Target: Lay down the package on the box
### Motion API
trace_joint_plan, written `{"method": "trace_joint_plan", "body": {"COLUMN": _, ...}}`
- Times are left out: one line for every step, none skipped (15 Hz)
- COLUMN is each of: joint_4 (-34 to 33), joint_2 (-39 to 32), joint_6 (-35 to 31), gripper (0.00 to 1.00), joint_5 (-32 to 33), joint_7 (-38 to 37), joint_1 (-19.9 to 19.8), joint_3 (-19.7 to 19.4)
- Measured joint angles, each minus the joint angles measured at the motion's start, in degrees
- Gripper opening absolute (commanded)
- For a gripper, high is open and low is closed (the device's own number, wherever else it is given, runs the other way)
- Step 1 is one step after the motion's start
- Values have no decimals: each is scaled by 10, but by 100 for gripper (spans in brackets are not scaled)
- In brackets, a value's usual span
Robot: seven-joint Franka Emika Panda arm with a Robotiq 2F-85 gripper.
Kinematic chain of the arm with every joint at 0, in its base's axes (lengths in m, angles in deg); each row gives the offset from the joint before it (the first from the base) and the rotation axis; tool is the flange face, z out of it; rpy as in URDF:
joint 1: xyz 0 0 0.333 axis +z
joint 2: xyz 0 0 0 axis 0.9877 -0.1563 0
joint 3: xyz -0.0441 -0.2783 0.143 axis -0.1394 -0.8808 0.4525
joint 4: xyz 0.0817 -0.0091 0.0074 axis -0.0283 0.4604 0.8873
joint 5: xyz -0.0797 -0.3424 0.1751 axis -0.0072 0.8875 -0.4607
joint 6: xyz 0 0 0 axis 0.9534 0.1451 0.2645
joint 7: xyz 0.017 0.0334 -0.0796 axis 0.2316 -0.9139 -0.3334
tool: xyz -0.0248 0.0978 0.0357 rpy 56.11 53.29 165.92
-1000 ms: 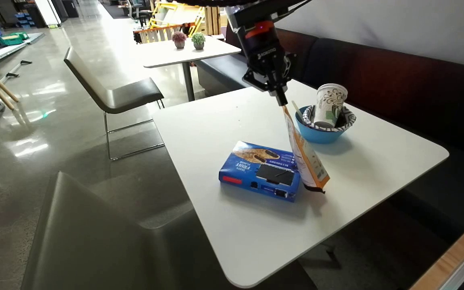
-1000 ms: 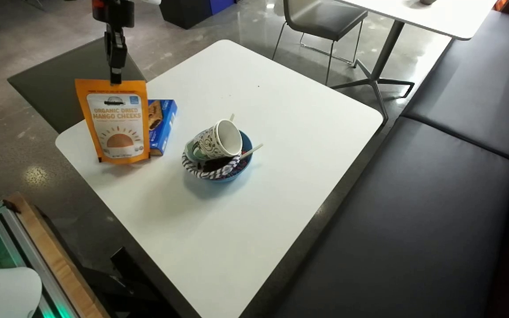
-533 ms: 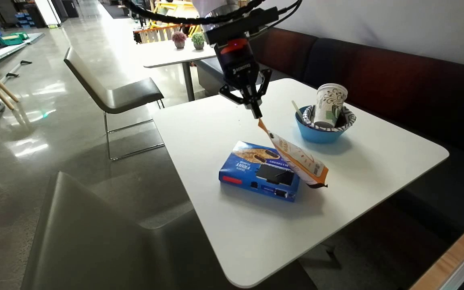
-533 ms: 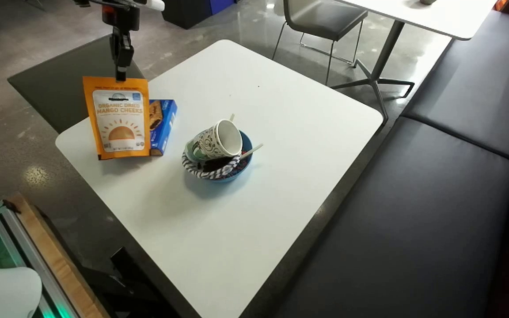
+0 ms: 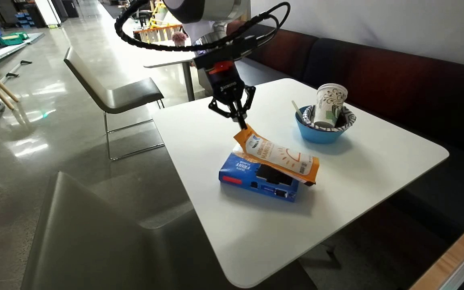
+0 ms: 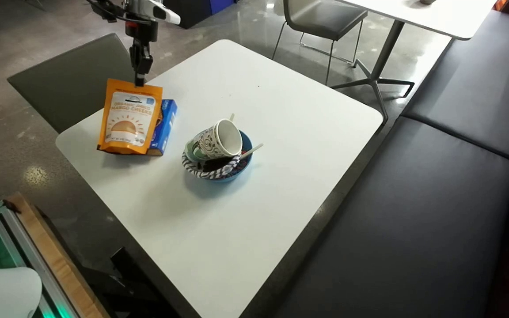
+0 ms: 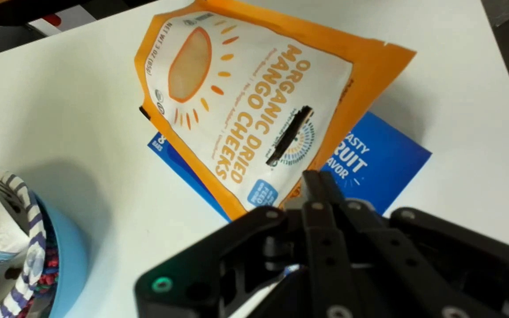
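Laying down seems the step in hand: a black gripper [image 7: 318,175] pinches the top edge of a flat, orange, plastic-looking pouch [image 5: 282,155] over a blue rectangular cardboard box [image 5: 238,171], near the leftmost corner of the white rectangular desk [image 6: 303,132] in an exterior view. Label up, the pouch slopes along its long axis, lower end jutting past the box toward that view's lower-left desk edge. Next, likely: ease the top down, then release.

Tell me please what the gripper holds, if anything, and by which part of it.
The orange mango package, pinched at its top edge by the gripper.
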Motion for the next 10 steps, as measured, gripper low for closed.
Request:
{"method": "trace_joint_plan", "body": {"joint_4": -13, "joint_2": -14, "joint_6": 0, "gripper": 0, "joint_5": 0, "joint_7": 0, "joint_1": 3, "joint_3": -2}}
{"method": "trace_joint_plan", "body": {"joint_4": -26, "joint_2": -28, "joint_6": 0, "gripper": 0, "joint_5": 0, "joint_7": 0, "joint_1": 5, "joint_3": -4}}
{"method": "trace_joint_plan", "body": {"joint_4": -38, "joint_2": -42, "joint_6": 0, "gripper": 0, "joint_5": 0, "joint_7": 0, "joint_1": 7, "joint_3": -5}}
{"method": "trace_joint_plan", "body": {"joint_4": -51, "joint_2": -55, "joint_6": 0, "gripper": 26, "joint_5": 0, "joint_7": 0, "joint_1": 8, "joint_3": -6}}
{"method": "trace_joint_plan", "body": {"joint_4": -63, "joint_2": -67, "joint_6": 0, "gripper": 27, "joint_5": 0, "joint_7": 0, "joint_1": 10, "joint_3": -7}}
{"method": "trace_joint_plan", "body": {"joint_4": -75, "joint_2": -78, "joint_6": 0, "gripper": 34, "joint_5": 0, "joint_7": 0, "joint_1": 12, "joint_3": -8}}
{"method": "trace_joint_plan", "body": {"joint_4": -88, "joint_2": -88, "joint_6": 0, "gripper": 41, "joint_5": 1, "joint_7": 1, "joint_1": 15, "joint_3": -9}}
{"method": "trace_joint_plan", "body": {"joint_4": -101, "joint_2": -95, "joint_6": 1, "gripper": 47, "joint_5": 1, "joint_7": 5, "joint_1": 17, "joint_3": -10}}
{"method": "trace_joint_plan", "body": {"joint_4": -113, "joint_2": -100, "joint_6": 3, "gripper": 56, "joint_5": 3, "joint_7": 8, "joint_1": 19, "joint_3": -10}}
{"method": "trace_joint_plan", "body": {"joint_4": -126, "joint_2": -101, "joint_6": 7, "gripper": 62, "joint_5": 5, "joint_7": 13, "joint_1": 21, "joint_3": -11}}
